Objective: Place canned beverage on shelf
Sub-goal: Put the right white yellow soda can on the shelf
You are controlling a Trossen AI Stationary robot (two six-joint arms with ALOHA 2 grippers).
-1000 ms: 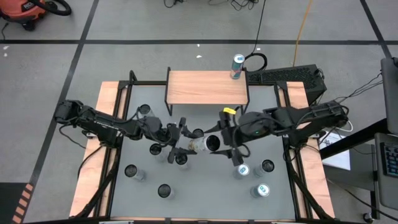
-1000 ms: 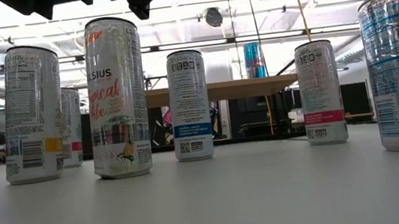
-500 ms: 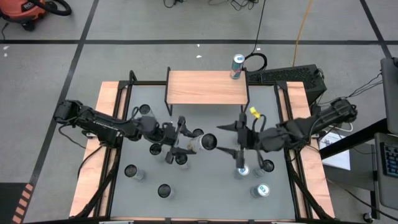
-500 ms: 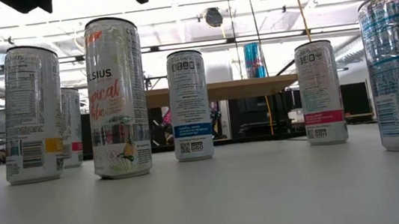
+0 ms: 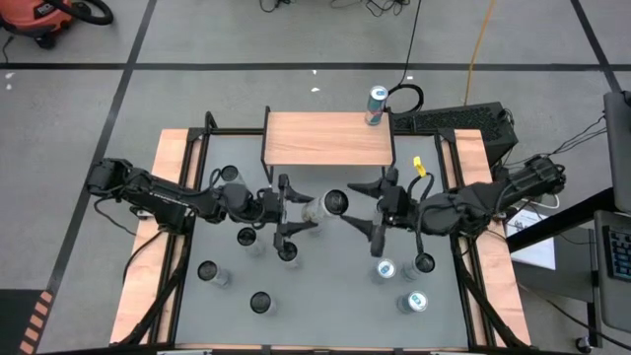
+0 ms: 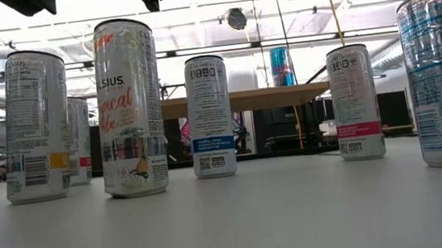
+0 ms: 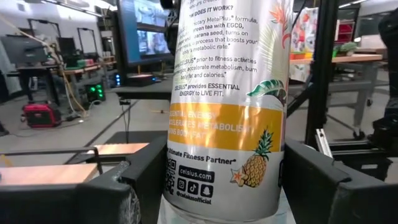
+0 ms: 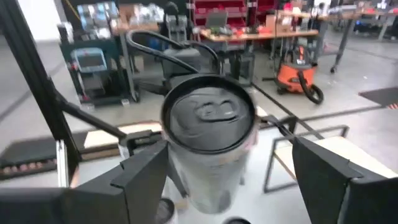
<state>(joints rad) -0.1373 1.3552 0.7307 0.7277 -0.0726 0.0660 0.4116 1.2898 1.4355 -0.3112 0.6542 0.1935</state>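
Above the desk [image 5: 197,316], in the high view, the left pincer [image 5: 286,212] is clamping a Celsius can [image 5: 323,206] that is roughly upright in the air, its top end leaning toward the right arm. The right pincer [image 5: 367,205] is sitting just beside that end with its fingers spread apart, not touching the can. The shelf [image 5: 328,139] is standing at the far edge of the desk, beyond both pincers, its plank top bare except at one corner. A blue can [image 5: 376,106] is standing on the far right corner of the shelf.

At desk level, the low view is showing upright cans in a row, a tall Celsius one [image 6: 127,108] nearest the middle, with the shelf [image 6: 243,100] behind them.

From the left wrist, the held can [image 7: 227,106] is filling the space between the dark fingers [image 7: 124,193], clamped on both sides.

From the right wrist, the can's end [image 8: 208,115] is facing the camera between the wide-open fingers [image 8: 140,177].
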